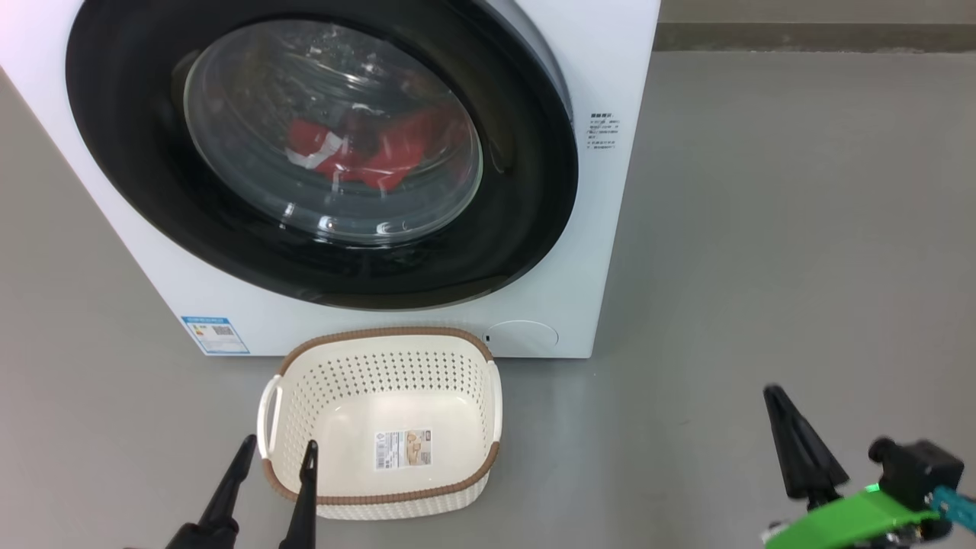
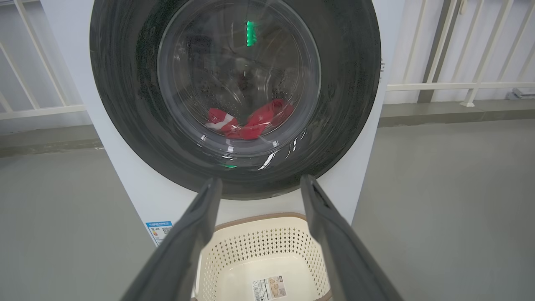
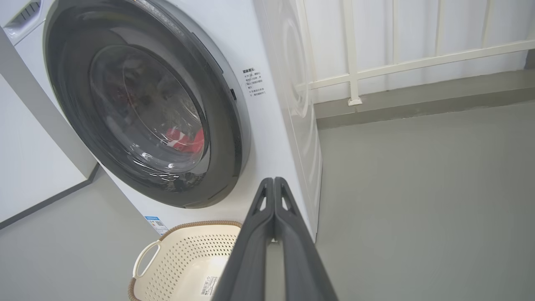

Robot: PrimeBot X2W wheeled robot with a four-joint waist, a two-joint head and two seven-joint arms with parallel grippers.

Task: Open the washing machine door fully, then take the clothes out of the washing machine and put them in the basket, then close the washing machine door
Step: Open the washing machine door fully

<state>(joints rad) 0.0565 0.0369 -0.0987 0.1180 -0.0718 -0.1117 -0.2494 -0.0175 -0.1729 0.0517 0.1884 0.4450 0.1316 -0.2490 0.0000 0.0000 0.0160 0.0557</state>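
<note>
A red garment [image 1: 381, 149] is seen behind the shut black-rimmed glass door [image 1: 526, 198] of the white washing machine [image 1: 602, 229], beyond the empty cream perforated basket [image 1: 381, 333], with the left gripper [image 1: 280, 442] spread and the right gripper [image 1: 776, 400] pinched empty, so door-opening is judged next, its edge to be hooked.

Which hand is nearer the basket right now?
Left. The left hand is open at the near left corner of the basket, overlapping its rim in the head view. The right hand, shut, is well off to the basket's right, over the floor.
</note>
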